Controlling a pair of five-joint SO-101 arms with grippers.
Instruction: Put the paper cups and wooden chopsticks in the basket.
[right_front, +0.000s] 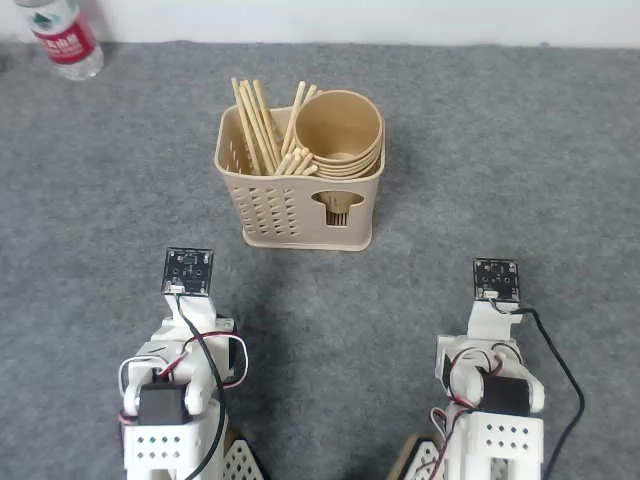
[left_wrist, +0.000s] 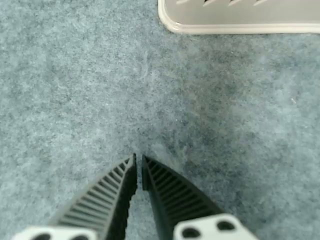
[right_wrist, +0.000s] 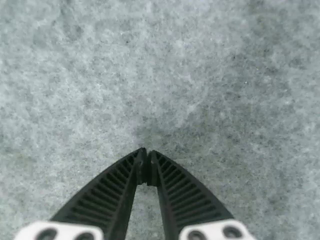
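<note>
Paper cups (right_front: 340, 125) sit nested as one tan stack in the beige perforated basket (right_front: 290, 205), on the right arm's side, with their rims just above its wall. The wooden chopsticks (right_front: 258, 125) stand bundled beside them, leaning and poking well above the rim. Little seems left to do. The risk I see is an arm swinging forward, clipping those tall sticks or tipping the light basket. The left end effector (left_wrist: 138, 162) and right end effector (right_wrist: 145, 157) hover over the grey bench (right_front: 500, 150), each pinched closed and empty, short of the basket.
</note>
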